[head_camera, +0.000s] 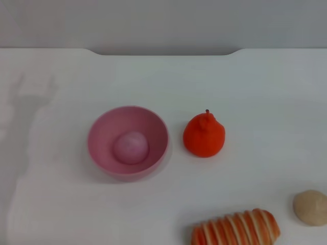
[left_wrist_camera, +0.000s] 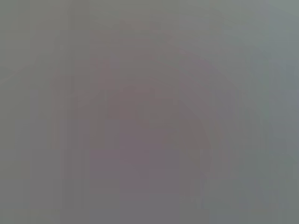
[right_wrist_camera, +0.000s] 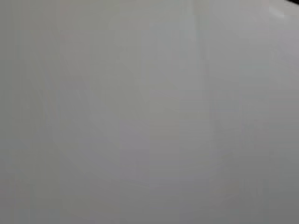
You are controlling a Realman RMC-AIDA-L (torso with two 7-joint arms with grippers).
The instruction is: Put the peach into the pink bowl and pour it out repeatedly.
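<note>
In the head view the pink bowl (head_camera: 127, 142) stands upright on the white table, left of centre. The pale pink peach (head_camera: 131, 147) lies inside it, at the bottom. Neither gripper shows in the head view; only a faint shadow of an arm falls on the table at the far left. The left wrist view and the right wrist view show only a plain grey surface, with no fingers and no objects.
An orange-red pear-shaped fruit (head_camera: 204, 135) with a stem stands just right of the bowl. A striped orange and cream bread-like toy (head_camera: 236, 229) lies at the front edge. A beige ball (head_camera: 310, 207) sits at the front right. The table's far edge (head_camera: 163, 51) has a notch.
</note>
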